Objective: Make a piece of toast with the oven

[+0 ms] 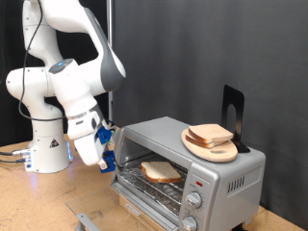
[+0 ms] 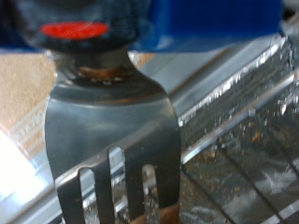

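The silver oven (image 1: 229, 175) stands at the exterior view's right with its glass door dropped open. One piece of toast (image 1: 161, 171), pale with a tan crust, lies flat on the wire rack (image 1: 159, 188) inside. My gripper (image 1: 105, 149), with blue fingers, hangs just off the oven's open mouth on the exterior view's left. In the wrist view the gripper (image 2: 93, 33) is shut on the red-and-black handle of a slotted metal spatula (image 2: 112, 131). The blade reaches out over the oven's rack (image 2: 245, 161) and foil-lined inside.
A round wooden board (image 1: 214, 151) with more bread slices (image 1: 209, 134) rests on the oven's roof, beside a black stand (image 1: 233, 111). Two round knobs (image 1: 194, 200) sit on the oven's front. The robot's white base (image 1: 48, 144) stands at the exterior view's left on the wooden table (image 1: 38, 202).
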